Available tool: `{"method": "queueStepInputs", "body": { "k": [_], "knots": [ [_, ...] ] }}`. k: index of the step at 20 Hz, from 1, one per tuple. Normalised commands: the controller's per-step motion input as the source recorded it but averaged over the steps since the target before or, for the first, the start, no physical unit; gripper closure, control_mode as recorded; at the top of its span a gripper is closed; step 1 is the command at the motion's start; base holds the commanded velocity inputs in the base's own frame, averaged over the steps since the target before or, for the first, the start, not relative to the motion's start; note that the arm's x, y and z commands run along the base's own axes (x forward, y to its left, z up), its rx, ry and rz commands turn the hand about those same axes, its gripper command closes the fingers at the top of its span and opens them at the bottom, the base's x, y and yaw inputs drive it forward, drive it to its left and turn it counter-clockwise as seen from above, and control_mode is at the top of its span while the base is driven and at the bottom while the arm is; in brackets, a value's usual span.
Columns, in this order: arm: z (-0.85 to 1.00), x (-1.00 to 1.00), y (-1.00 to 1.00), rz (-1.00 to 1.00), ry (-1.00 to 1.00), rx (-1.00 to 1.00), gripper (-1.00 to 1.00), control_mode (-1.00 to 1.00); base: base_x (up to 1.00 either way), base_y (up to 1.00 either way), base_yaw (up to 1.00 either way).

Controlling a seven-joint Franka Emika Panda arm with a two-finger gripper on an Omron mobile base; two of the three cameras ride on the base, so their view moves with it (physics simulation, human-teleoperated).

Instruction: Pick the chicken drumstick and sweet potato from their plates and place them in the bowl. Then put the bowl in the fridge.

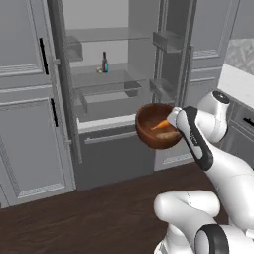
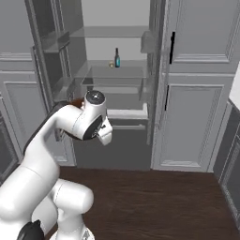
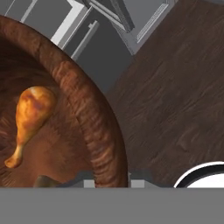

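Observation:
The reddish-brown bowl (image 1: 149, 130) hangs in the air in front of the open fridge (image 1: 99, 49), about level with its lower drawer. My gripper (image 1: 172, 120) is shut on the bowl's right rim. In the hand view the rim (image 3: 94, 127) runs down between my fingertips. The golden chicken drumstick (image 3: 30, 116) lies inside the bowl, bone end down-left, and shows as an orange streak (image 1: 159, 125) in the left base view. A tan lump, the sweet potato (image 1: 168, 135), lies beside it; a sliver of it (image 3: 43, 180) peeks out low in the hand view. My arm hides most of the bowl (image 2: 76, 101) in the right base view.
Both fridge doors stand wide open, with door bins (image 1: 167, 40) on the right and more bins (image 1: 74, 49) on the left. A dark bottle (image 1: 105, 62) stands on a glass shelf (image 2: 115, 70). Grey cabinets (image 1: 25, 124) flank the fridge. A white counter (image 1: 238, 82) lies at right, above the dark wood floor (image 3: 175, 96).

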Motion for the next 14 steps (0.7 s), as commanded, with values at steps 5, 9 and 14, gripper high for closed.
{"method": "queueStepInputs", "body": {
  "k": [5, 9, 14],
  "knots": [
    [0.0, 0.0, 0.0, 0.0, 0.0, 0.0, 1.0, 1.0, 0.79, -0.33, 0.23],
    [0.0, 0.0, 0.0, 0.0, 0.0, 0.0, 1.0, 1.0, 0.65, -0.09, 0.03],
    [0.0, 0.0, 0.0, 0.0, 0.0, 0.0, 1.0, 1.0, 0.68, 0.0, 0.0]
  ]
}}
